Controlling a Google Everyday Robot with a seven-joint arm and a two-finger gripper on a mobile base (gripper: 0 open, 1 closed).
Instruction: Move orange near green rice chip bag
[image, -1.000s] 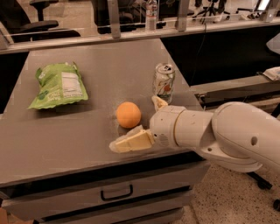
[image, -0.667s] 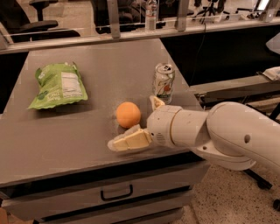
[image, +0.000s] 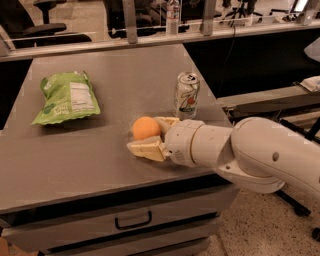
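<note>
Nearest the camera, the grey metal counter (image: 75, 165) carries everything, with a drawer and its dark handle (image: 133, 220) under the front edge. The bulky white robot arm (image: 260, 155) reaches in over that edge from the picture's right. It ends in a cream two-finger gripper (image: 146, 135) low over the counter, a little right of its middle.

The jaws are partly open and closing: one lies on the near side of the small round orange fruit (image: 146, 128), the other on its far side. The orange therefore sits in the gap between them on the counter. I cannot tell whether either one touches the fruit yet.

Just beyond and to the right stands an upright silver-green soda can (image: 187, 95), near the far one of the two jaws but apart from the orange.

Farther back, toward the picture's left, the crinkly light-green rice chip bag with a white label panel (image: 67, 97) lies flat and well apart from the orange. Its long axis runs roughly front to back.

The coming move turns on that direction. Once the jaws have closed, the carry would go left and slightly away from the camera, away from the can, over bare counter between fruit and bag.
</note>
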